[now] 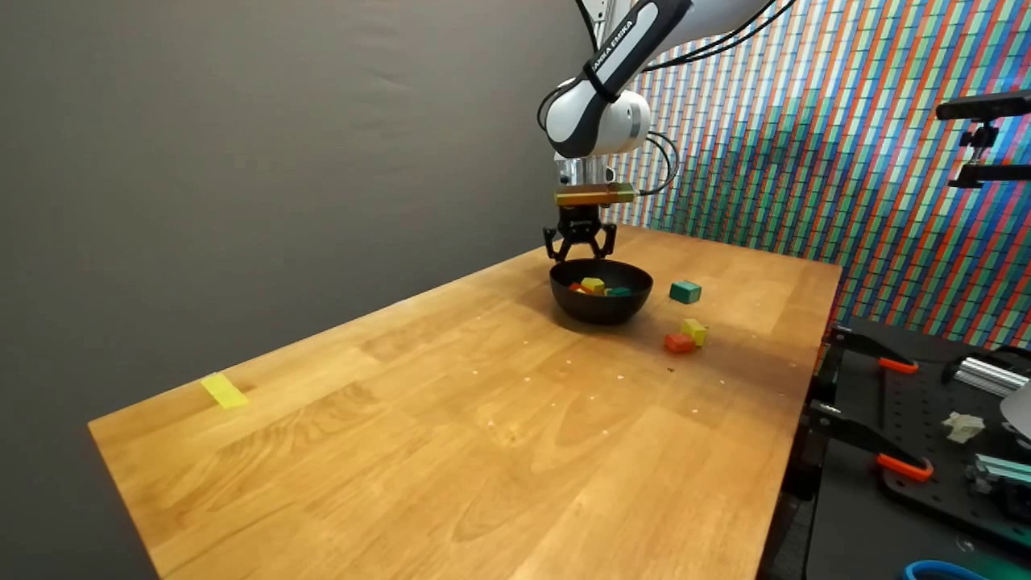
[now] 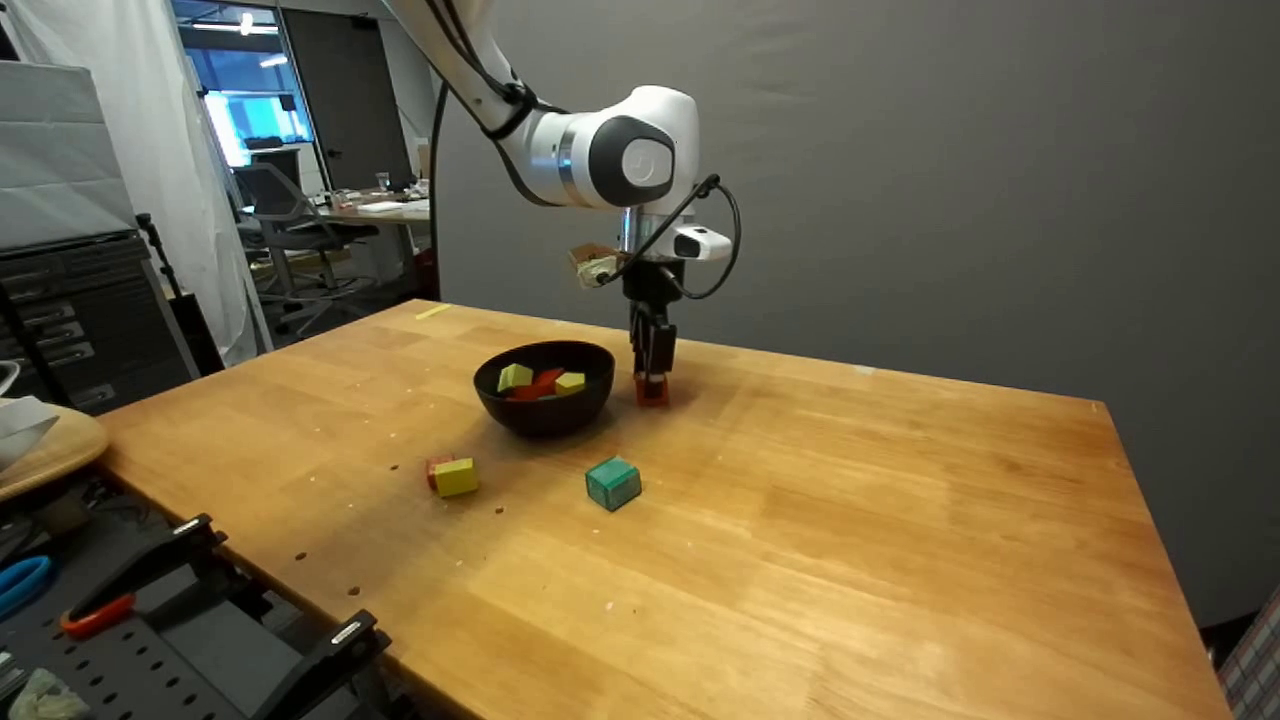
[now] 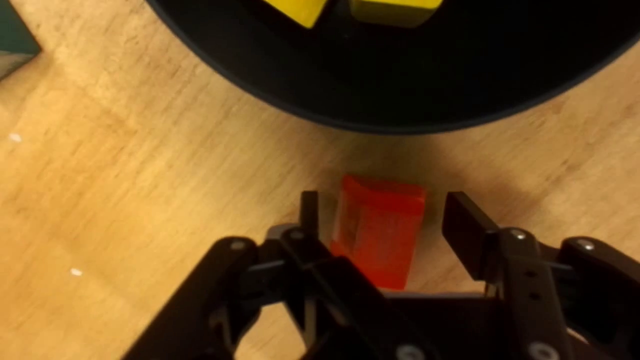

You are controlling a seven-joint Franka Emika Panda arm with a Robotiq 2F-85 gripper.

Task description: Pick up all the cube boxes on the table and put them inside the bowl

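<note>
My gripper (image 3: 380, 210) is open, its fingers on both sides of a red cube box (image 3: 382, 235), with gaps showing between fingers and cube. The gripper (image 2: 652, 372) and this red cube (image 2: 653, 392) stand beside the black bowl (image 2: 545, 420). In an exterior view the gripper (image 1: 578, 251) is behind the bowl (image 1: 598, 310), which hides that cube. The bowl holds yellow (image 1: 593, 285), red (image 2: 540, 386) and green (image 1: 619, 292) cubes. On the table (image 1: 451, 451) lie a green cube (image 2: 613, 484), a yellow cube (image 2: 457, 477) and a red cube (image 1: 679, 344) touching or close to the yellow one.
A flat yellow strip (image 1: 225, 391) lies near the far table corner. A grey wall (image 1: 282, 161) runs along one long table edge. Black clamps with orange tips (image 1: 870, 441) and a dark side table stand along the opposite edge. The bowl rim (image 3: 390, 129) is close to the gripper.
</note>
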